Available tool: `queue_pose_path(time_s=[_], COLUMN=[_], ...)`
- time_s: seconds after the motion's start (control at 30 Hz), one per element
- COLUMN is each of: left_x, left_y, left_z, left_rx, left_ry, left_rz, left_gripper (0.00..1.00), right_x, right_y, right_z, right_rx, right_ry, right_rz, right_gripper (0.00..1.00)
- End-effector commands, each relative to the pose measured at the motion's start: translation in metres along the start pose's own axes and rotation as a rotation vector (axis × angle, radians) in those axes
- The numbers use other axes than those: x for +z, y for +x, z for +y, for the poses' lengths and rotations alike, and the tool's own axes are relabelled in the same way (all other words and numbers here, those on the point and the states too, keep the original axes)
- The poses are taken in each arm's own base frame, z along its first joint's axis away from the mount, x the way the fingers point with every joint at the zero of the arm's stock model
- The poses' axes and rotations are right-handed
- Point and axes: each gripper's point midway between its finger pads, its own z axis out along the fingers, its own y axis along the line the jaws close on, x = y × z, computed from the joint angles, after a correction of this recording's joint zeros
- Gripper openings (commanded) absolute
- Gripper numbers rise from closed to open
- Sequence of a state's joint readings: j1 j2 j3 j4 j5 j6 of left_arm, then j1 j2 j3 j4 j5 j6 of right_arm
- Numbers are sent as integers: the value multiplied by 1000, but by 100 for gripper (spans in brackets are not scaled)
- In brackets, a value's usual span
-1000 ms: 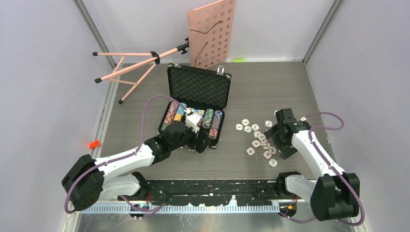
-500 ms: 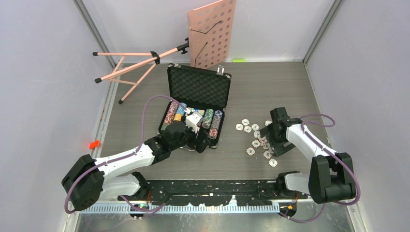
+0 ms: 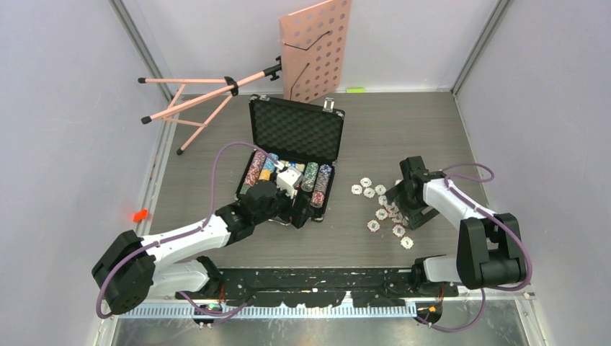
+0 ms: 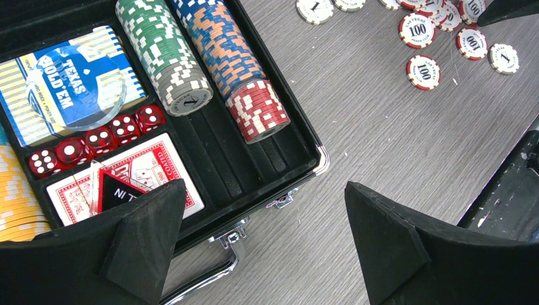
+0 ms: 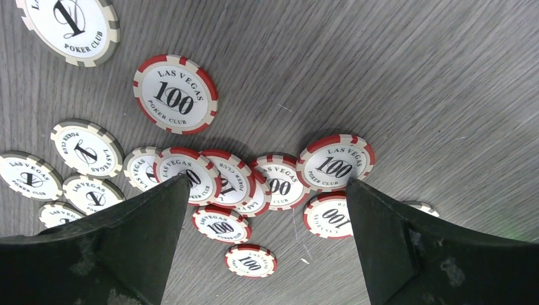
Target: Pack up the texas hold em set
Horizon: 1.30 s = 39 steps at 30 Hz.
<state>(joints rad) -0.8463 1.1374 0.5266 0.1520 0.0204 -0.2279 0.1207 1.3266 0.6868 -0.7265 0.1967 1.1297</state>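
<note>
The black silver-edged case (image 3: 295, 130) lies open mid-table, lid up, with chip rows, card decks (image 4: 76, 89) and red dice (image 4: 95, 141) inside. My left gripper (image 3: 301, 210) is open and empty over the case's near right corner and its handle (image 4: 210, 279). Several loose red and white poker chips (image 3: 382, 209) lie on the table right of the case. My right gripper (image 3: 398, 203) is open and empty, low over the red 100 chips (image 5: 279, 184), its fingers on either side of the cluster.
The pink perforated music stand (image 3: 313, 50) leans at the back wall, its spread tripod legs (image 3: 191, 101) lying to the left of the case. A small red object (image 3: 140, 214) lies at the left wall. The black rail (image 3: 317, 281) runs along the near edge.
My right arm has folded in and its gripper has come down and left onto the loose chips. The left arm has not moved.
</note>
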Motion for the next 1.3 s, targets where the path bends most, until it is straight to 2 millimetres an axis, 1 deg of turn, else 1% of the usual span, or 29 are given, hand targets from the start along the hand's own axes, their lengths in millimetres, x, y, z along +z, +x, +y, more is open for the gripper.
queue_pose_path(time_s=[0.0,0.03,0.13,0.27,0.37,0.57,0.67,0.73,0.9,0.97,1.03,1.17,1.2,1.27], left_x=[-1,-1,-1,-1,-2,-1,-1,-1,0,0,0,1,1,1], left_y=[-26,-26,-27,-26,-27,-26,-26,-26,-26,-25,-25,-26,-25,-25], left_z=[-5,-5,-5,-5,-5,-5,-4,0,1,1,1,1,1,-4], left_rx=[13,13,13,13,14,14,14,14,15,15,15,15,15,16], left_ry=[17,16,17,16,16,14,13,-12,-14,-15,-15,-15,-15,10], left_rz=[-68,-70,-72,-70,-72,-69,-67,-69,-67,-66,-66,-66,-65,-61], left_gripper=[100,100,100,100,100,100,100,100,99,99,99,99,99,99], right_x=[5,7,9,5,3,5,3,-1,-11,-13,-13,-14,-14,-13], right_y=[-5,-3,1,3,5,12,13,10,4,5,6,7,7,7], right_z=[8,5,1,-2,-6,-14,-18,-21,-27,-31,-33,-33,-33,-32], right_rx=[-14,-15,-8,8,20,30,28,26,21,18,17,18,18,19], right_ry=[-11,-2,2,-15,-19,-15,-7,3,11,18,20,5,2,-3], right_rz=[-19,-14,-5,-6,-7,10,13,-1,-31,-33,-30,-30,-31,-31], right_gripper=[99,98,91,82,73,62,60,59,58,57,55,53,50,49])
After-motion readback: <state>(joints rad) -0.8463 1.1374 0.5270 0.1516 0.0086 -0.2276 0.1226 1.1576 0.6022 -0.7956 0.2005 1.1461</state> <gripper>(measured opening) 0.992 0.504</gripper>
